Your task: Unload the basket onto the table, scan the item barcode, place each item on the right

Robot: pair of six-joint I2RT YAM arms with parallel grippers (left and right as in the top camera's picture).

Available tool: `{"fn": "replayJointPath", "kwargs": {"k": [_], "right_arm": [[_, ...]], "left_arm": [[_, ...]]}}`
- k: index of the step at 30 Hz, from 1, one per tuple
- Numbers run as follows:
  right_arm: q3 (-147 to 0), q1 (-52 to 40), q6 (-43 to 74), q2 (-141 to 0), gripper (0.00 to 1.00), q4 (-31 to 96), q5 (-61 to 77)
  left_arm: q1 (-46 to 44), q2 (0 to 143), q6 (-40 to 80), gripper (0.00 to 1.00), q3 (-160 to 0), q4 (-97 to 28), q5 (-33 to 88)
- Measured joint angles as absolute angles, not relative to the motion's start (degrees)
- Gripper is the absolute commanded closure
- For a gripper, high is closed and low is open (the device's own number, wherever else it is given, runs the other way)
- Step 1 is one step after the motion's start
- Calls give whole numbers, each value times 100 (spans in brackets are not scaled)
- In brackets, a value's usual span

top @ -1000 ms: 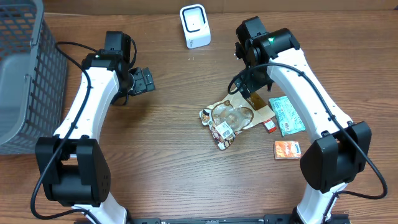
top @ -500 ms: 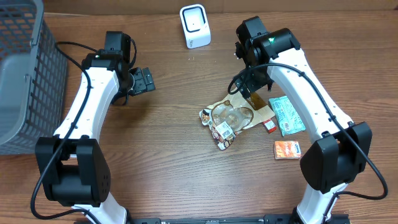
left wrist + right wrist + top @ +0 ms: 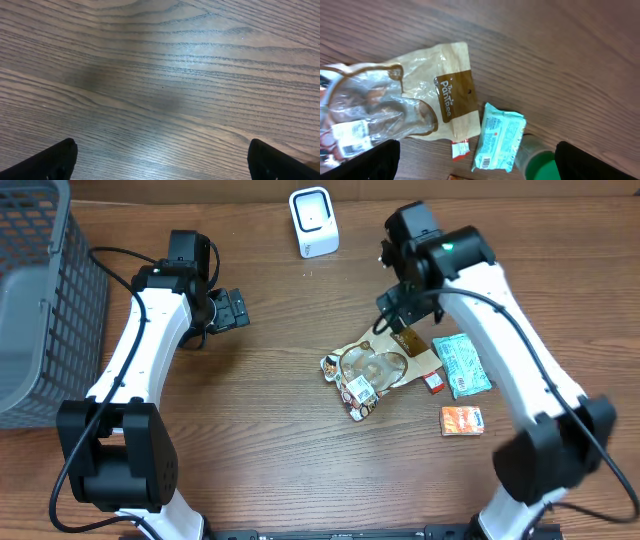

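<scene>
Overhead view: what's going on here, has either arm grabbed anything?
Nothing is held. The right gripper hangs open over the brown paper snack bag mid-table, with a teal packet and a small orange packet nearby. The left gripper is open over bare wood. The white scanner stands at the far edge, a grey basket at the left.

A tan paper pouch [image 3: 375, 367] with a clear window and brown label lies flat mid-table. The white scanner [image 3: 313, 222] stands upright near the far edge.
</scene>
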State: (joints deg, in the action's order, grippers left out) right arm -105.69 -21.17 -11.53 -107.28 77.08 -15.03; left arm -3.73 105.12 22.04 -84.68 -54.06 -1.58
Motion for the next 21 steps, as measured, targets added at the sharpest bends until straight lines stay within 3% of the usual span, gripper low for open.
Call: {"fn": "replayJointPath", "kwargs": {"k": [21], "right_arm": [[-10562,-2115,-1153,-5865,0,7708,-1492]], "left_arm": [[-373,10512,2204,0,-8468,-5406,-158]]}}
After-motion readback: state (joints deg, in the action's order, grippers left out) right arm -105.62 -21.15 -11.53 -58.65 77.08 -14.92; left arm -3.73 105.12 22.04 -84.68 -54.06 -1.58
